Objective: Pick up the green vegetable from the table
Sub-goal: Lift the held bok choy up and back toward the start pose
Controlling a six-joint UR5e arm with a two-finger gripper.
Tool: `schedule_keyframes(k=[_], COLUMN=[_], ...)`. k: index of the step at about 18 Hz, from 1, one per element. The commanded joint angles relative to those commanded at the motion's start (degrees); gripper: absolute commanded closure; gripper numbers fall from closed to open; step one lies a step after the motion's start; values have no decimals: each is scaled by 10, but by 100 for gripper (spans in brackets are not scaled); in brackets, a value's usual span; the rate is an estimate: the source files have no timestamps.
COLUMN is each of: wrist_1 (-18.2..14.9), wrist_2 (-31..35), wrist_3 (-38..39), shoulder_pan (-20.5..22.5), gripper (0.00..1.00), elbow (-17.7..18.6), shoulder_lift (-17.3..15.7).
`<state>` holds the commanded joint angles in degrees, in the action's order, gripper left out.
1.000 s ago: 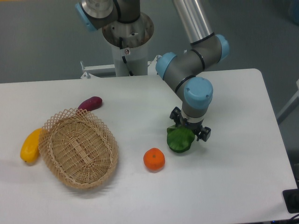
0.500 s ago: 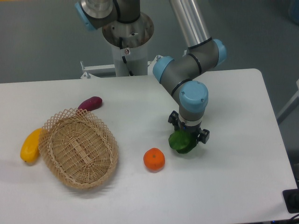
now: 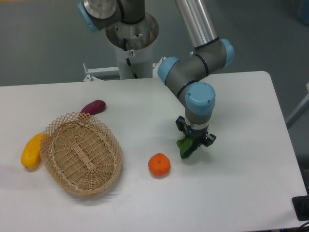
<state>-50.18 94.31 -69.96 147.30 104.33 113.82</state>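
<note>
White surface (image 3: 251, 159), arm over its right half.
The gripper (image 3: 195, 140) stood right of the orange (image 3: 159, 165), its fingers closed on the green vegetable (image 3: 187, 147), whose lower end sat at the surface. A wicker basket (image 3: 82, 154) lay well left.

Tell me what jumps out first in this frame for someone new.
The arm's hand, right of the table's centre, pointing straight down with the green vegetable squeezed between its fingers. Then the bright orange just to the lower left of it. The wicker basket sits far left, a yellow fruit beside it.
</note>
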Motion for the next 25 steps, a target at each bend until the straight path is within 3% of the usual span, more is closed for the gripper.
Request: schedule_keyframes(k=[6,14,18,21,25], wrist_1=[0,-2,-52,-107,-117], wrist_2=[-4,-40,-42,-61,-62], wrist_3=[-2,-1,-15,-59,-87], shoulder_pan=[15,56,87,107,126], gripper=[59,60,60,60,60], elbow=[-12,-82,-133,-176,-208], shoulder_lift=[-22,-23,-12,-1,24])
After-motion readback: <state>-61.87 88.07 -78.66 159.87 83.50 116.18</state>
